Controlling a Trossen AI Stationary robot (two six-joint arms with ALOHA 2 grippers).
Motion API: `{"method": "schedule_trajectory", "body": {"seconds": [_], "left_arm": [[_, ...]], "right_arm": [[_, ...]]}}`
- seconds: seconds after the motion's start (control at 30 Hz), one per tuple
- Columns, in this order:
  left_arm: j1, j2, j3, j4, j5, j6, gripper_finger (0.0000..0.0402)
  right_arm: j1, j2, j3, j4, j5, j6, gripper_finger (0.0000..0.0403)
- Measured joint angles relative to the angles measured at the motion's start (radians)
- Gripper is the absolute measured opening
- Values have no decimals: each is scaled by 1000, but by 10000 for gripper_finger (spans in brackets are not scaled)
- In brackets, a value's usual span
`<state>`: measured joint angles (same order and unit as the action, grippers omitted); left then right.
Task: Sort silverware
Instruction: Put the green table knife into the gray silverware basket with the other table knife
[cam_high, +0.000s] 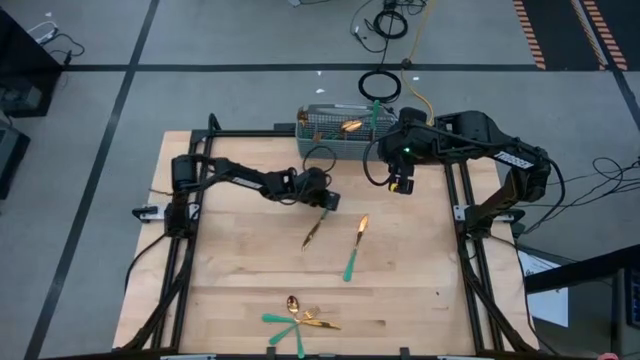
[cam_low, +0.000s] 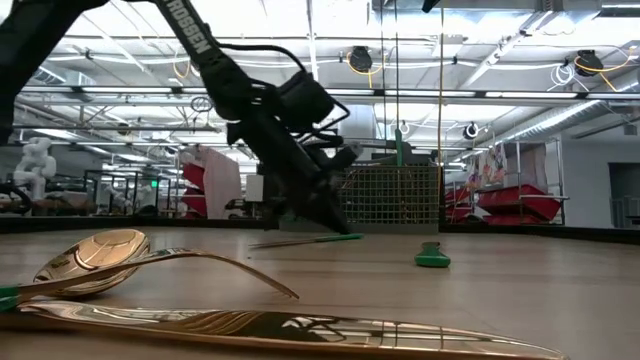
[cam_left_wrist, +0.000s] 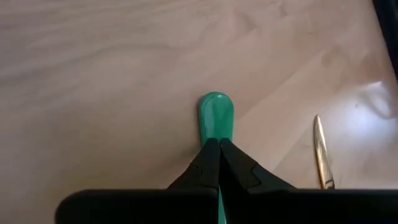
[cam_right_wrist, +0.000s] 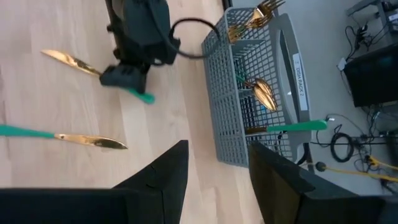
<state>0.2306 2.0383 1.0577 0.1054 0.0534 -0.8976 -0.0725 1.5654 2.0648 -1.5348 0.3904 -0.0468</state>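
Note:
My left gripper (cam_high: 321, 200) is low over the table's middle, shut on a knife with a gold blade (cam_high: 311, 236) and a teal handle. My right gripper (cam_high: 400, 182) hangs open above the table, beside the grey mesh caddy (cam_high: 335, 130), and touches nothing. A second knife (cam_high: 355, 245) lies flat on the table, near the held one. A spoon, a fork and other pieces (cam_high: 300, 320) lie in a heap at the near edge. The caddy holds a fork (cam_right_wrist: 261, 12), a spoon (cam_right_wrist: 264, 93) and a teal-handled piece (cam_right_wrist: 298, 126). My left gripper pinches the knife's teal handle between its two shut fingers, close to the handle's free end (cam_left_wrist: 216, 118), which sticks out past the fingertips. The fingers slant down from above and from the table's left. The blade (cam_right_wrist: 68, 59) trails out on the other side, low along the table.
The caddy (cam_low: 390, 195) stands at the far edge, just beyond both grippers. The heap of silverware (cam_low: 95, 260) fills the low view's foreground. Bare wood lies to the left and right of the two knives. The black frame rails (cam_high: 465, 215) run along the table's sides.

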Motion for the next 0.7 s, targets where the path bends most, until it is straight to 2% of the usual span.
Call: {"method": "schedule_trajectory", "body": {"seconds": [0.13,0.27,0.4,0.5,0.6,0.7], "left_arm": [[1,8,59,-26,0,57,0],[6,8,78,-48,11,75,0],[5,-15,79,-75,18,93,0],[5,-65,78,-192,15,97,0],[5,-116,78,-304,-36,136,0],[3,-160,78,-338,-65,155,0]], "right_arm": [[-17,-4,-90,98,0,23,153],[-66,-2,-315,302,-24,30,136],[-126,-2,-564,511,-229,20,113],[-155,-2,-696,630,-330,27,96],[-177,-2,-758,728,-373,-8,72],[-192,14,-777,807,-424,-24,30]]}}
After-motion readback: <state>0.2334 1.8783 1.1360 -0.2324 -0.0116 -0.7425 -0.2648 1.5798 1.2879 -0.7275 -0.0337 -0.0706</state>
